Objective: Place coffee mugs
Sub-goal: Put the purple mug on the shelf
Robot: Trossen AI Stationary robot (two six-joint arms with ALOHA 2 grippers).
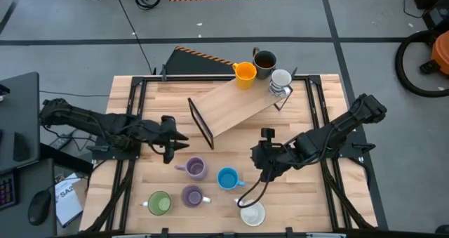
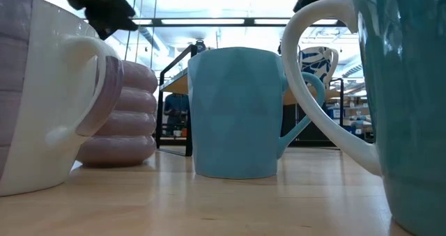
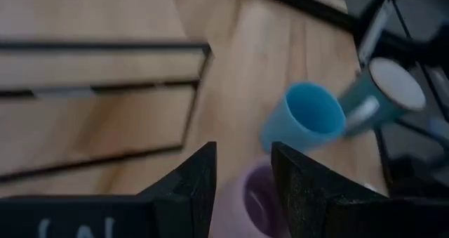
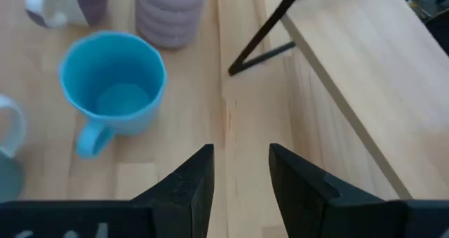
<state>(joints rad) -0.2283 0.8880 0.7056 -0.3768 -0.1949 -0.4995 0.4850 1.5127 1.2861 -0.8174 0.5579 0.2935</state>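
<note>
The left claw (image 1: 170, 154), its fingers apart and holding nothing, should drop straight over the purple mug (image 1: 196, 168) and squeeze its rim gently.

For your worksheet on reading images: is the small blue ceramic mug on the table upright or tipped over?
Upright. The small blue ceramic mug shows a round open mouth from above, and in the low view stands on its base.
</note>
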